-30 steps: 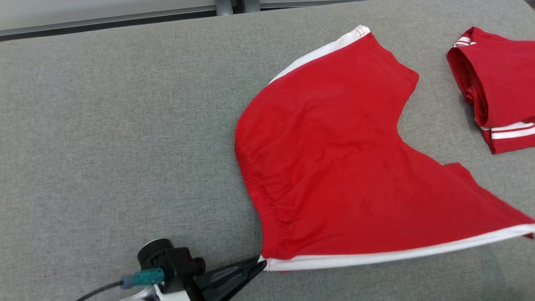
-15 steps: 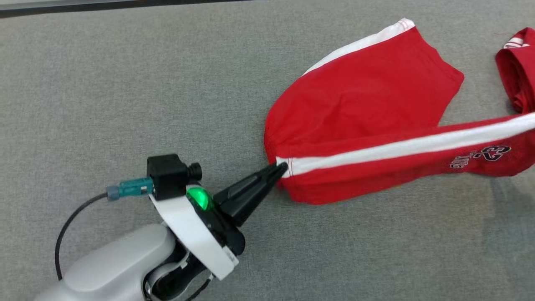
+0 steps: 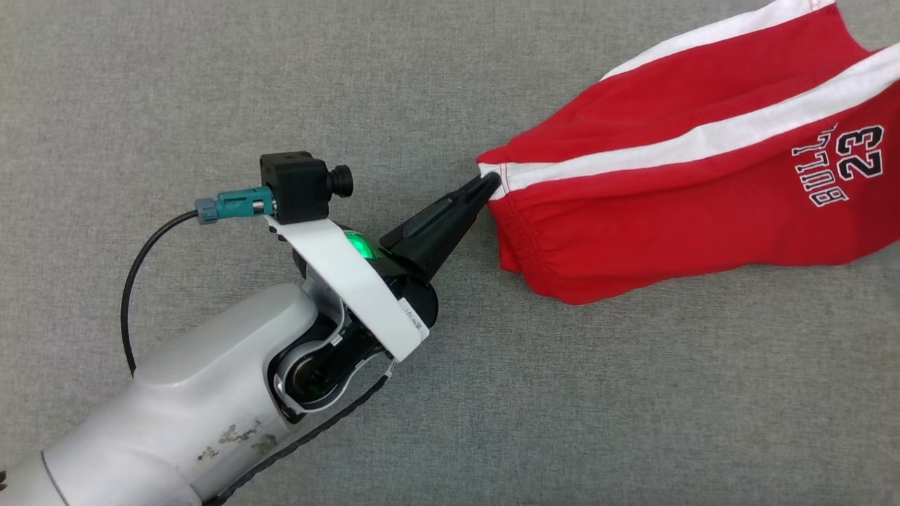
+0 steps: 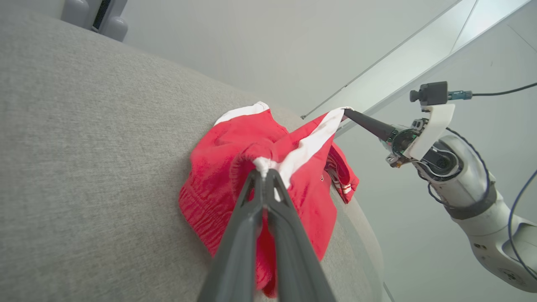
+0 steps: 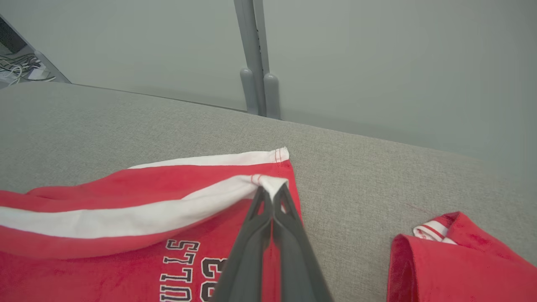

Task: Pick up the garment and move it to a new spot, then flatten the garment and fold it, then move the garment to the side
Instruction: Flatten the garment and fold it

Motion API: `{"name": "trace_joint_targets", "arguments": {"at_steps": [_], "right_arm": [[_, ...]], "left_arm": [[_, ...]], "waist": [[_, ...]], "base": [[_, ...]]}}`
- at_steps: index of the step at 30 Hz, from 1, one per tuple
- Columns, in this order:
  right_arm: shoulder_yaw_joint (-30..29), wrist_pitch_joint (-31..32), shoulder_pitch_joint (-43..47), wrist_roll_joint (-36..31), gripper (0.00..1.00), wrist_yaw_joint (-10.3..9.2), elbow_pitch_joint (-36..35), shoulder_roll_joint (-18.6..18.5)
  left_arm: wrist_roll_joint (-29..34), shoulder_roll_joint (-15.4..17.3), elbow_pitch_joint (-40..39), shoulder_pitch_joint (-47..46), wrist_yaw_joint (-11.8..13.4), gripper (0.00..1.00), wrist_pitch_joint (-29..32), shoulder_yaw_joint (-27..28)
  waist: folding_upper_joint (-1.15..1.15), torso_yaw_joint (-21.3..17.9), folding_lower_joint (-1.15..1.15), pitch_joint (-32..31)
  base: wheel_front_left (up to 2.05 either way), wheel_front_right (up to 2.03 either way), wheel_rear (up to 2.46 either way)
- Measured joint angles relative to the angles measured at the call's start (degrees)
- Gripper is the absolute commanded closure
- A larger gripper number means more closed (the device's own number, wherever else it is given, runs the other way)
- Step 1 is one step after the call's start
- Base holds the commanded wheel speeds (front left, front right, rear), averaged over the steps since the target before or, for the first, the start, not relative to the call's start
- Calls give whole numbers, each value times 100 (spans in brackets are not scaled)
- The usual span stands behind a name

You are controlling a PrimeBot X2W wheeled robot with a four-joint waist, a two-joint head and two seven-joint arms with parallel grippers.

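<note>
— Red jersey, soft and limp: why does the garment [image 3: 668,211] hang stretched like that instead of lying flat?

— Each gripper has pinched one end of its white stripe [image 3: 703,144]. The left gripper [image 3: 490,186] is clamped tight on the waistband [image 3: 520,239] corner, the right gripper [image 5: 272,189] just as tight on the hem corner. I'd say that edge is held taut so one leg can be carried over the other, which is the fold.

— And the rest of it?

— The lower layer rests on the tabletop [image 3: 211,84], at the right of the head view. The upper layer is raised and sags between the two grips.

— It'll handle easily?

— It's thin knit, so it will probably droop wherever it isn't held. The waistband is gathered and puckered with elastic, and thicker there. The stripe is smooth, with red stitching at its ends, and the print [image 3: 844,165] is a flat dark outline.

— Anything nearby?

— A second red garment [image 5: 457,264], already folded, lies apart on the same coarse grey weave, leaving room beside it.
</note>
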Motion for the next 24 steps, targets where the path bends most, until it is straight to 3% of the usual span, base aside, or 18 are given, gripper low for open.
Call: {"name": "trace_joint_targets", "arguments": {"at_steps": [12, 21, 22, 23, 24], "right_arm": [[1031, 177, -1615, -230, 100, 1, 860, 11], [1631, -246, -2189, -201, 100, 1, 1360, 77], [1706, -298, -2220, -193, 86, 1, 1422, 107], [1777, -371, -2247, -193, 40, 1, 1467, 131], [1818, -498, -2275, -201, 0, 1, 1513, 146]], "left_arm": [[-321, -346, 531, -298, 0, 100, -14, 169], [-291, -437, 694, -415, 0, 100, -66, 169], [-291, -446, 708, -431, 0, 96, -81, 174], [-291, -459, 731, -443, 0, 65, -100, 185], [-289, -468, 743, -458, 0, 0, -112, 187]], "waist": [[0, 271, 0, 411], [0, 339, 0, 549], [0, 340, 0, 559], [0, 339, 0, 566], [0, 336, 0, 571]], "base": [[0, 0, 0], [0, 0, 0], [0, 0, 0], [0, 0, 0], [0, 0, 0]]}}
